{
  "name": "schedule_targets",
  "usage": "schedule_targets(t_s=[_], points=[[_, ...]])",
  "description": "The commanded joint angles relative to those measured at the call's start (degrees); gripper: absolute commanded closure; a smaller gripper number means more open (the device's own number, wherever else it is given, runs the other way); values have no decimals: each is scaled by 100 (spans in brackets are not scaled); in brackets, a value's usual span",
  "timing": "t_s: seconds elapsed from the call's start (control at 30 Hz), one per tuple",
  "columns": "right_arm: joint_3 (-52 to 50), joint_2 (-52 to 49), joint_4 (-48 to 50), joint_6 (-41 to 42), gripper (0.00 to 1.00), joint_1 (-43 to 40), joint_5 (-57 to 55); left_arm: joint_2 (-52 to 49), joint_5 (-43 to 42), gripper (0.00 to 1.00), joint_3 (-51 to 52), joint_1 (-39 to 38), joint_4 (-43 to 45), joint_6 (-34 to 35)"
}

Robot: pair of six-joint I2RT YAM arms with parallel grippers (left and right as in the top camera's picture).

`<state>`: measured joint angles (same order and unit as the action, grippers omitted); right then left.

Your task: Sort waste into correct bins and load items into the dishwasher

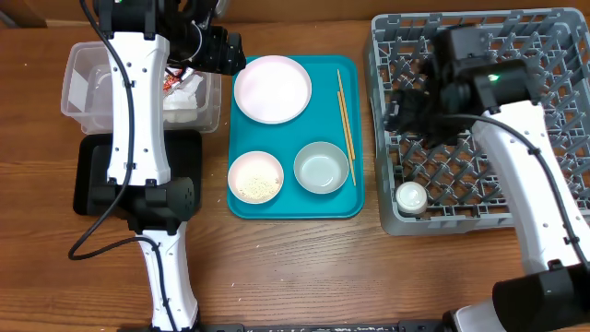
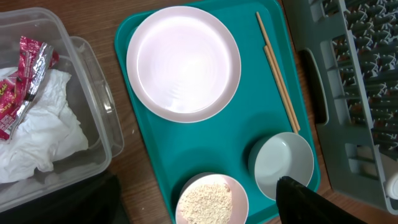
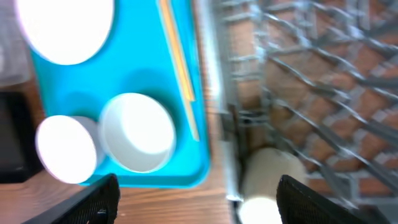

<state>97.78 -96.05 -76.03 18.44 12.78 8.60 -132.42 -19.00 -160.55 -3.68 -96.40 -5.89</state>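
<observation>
Nearest on the wooden table (image 1: 295, 267), at the left, lies the shallow black tray (image 1: 92, 189), partly covered by the left arm (image 1: 138, 111) that reaches across it. Beside it, the teal serving tray (image 1: 277, 138) carries two bowls along its near edge. The pale pink bowl (image 1: 255, 176) is on the left, with rice grains (image 1: 257, 189) heaped in its bottom. The whitish bowl (image 1: 322, 167) is just to its right, the two almost touching. At the right, the white cup (image 1: 411, 196) sits inside the grey dish rack (image 1: 553, 55), in its near left corner among the pegs.

Farther back, the clear tub (image 1: 78, 88) stands directly behind the black tray. Crumpled white tissue (image 2: 43, 130) lies inside it, with the red-and-white snack wrapper (image 2: 25, 74) on top. The pink plate (image 1: 272, 88) rests flat in the far left part of the teal serving tray. The two chopsticks (image 1: 345, 115) lie side by side along that tray's right edge, running near to far.

The left jaws hang above the gap between the clear tub and the pink plate, released and holding nothing. The right jaws, at the end of the right arm (image 1: 525, 157), hover over the left part of the dish rack, farther back than the white cup and apart from it. The wrist view shows their fingers (image 3: 93, 199) spread wide, gripping nothing.
</observation>
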Motion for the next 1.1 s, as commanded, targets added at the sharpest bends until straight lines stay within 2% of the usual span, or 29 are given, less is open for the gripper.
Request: schedule_targets(t_s=[0.0,0.13,0.3,0.5,0.63,0.77,0.87,0.97,1.07], points=[[87,-83,107,240,16,387,59,33,33,22,-4,-11,-42,166],[87,-151,223,284,11,433,44,33,-37,22,260,-118,-42,964],[299,-107,-66,243,9,-175,63,160,15,25,1121,-533,-44,1126],[431,-94,-391,-111,8,-938,46,914,1215,27,2555,-1091,-44,1650],[431,-94,-417,-201,8,-1115,46,1506,1252,29,3364,-1353,-15,1657],[431,-96,-396,-240,8,-1130,44,1746,1344,34,4133,-1676,208,1193],[428,-96,-407,-291,7,-1130,44,1742,1300,39,4892,-1934,619,964],[428,-96,-426,-348,7,-1130,44,1742,1303,50,5654,-2129,1180,927],[428,-96,-470,-348,6,-1130,44,1742,1300,51,6308,-2247,1626,929]])
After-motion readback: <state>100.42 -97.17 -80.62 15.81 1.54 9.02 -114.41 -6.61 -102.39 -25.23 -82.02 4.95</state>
